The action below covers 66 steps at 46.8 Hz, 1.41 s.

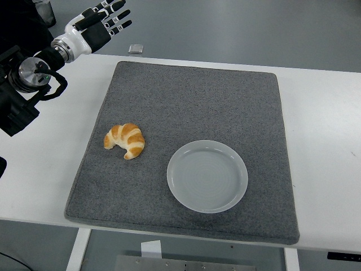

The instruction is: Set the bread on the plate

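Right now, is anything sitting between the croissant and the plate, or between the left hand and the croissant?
Nothing visible. Only bare grey mat lies between the croissant and the empty plate to its right. The left hand, open, is raised beyond the table's far-left corner, with clear space down to the croissant.

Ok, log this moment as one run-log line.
left robot hand: open, raised beyond table's far-left corner | bread: on grey mat, untouched | plate: empty, right of bread | right arm: not in view

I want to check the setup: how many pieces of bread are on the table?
1. A single croissant lies on the left part of the grey mat, just left of the empty plate, not touching it. Nothing seems hidden.
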Motion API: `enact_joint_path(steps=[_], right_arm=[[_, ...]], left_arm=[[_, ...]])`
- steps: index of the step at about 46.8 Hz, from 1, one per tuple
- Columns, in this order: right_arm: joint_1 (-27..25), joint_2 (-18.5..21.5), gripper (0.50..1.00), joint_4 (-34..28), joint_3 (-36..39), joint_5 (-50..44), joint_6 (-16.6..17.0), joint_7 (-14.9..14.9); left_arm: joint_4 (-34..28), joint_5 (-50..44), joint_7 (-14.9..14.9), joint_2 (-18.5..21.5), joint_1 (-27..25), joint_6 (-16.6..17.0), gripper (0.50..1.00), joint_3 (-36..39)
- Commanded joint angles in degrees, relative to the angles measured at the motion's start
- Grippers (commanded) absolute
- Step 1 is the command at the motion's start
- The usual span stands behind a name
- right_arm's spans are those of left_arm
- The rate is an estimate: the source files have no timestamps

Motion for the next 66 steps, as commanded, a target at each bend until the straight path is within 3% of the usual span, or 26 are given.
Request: enact_joint_path(steps=[1,23,32,44,55,61,66], right_arm=[[0.0,0.0,0.954,0.0,0.0,0.0,0.0,0.0],[0.0,0.0,0.952,0.0,0.0,0.0,0.0,0.0],[0.0,0.0,0.952,0.0,0.0,0.0,0.0,0.0],[0.0,0.0,0.954,0.0,0.0,0.0,0.0,0.0],[0.0,0.0,0.952,0.0,0.0,0.0,0.0,0.0],[0.0,0.0,0.952,0.0,0.0,0.0,0.0,0.0],[0.0,0.0,0.952,0.0,0.0,0.0,0.0,0.0]], left_arm=[[0.0,0.0,-0.02,0.0,0.1,0.0,0.999,-0.01],[-0.44,1.14,-1.16,0.0,0.01,-0.61,0.996,0.87],[-4.65,18.26,-3.18,3.33,0.36,-5.71,0.999,0.7],[-14.41,32.24,-4.32,10.01,0.62,-5.89,0.999,1.22],[-19.6,49.38,-4.85,14.41,0.62,-6.06,0.999,2.28],[-22.67,55.89,-7.57,16.25,1.23,-6.67,0.999,2.45],[-26.36,60.63,-11.96,17.14,3.43,-6.68,0.999,2.72]])
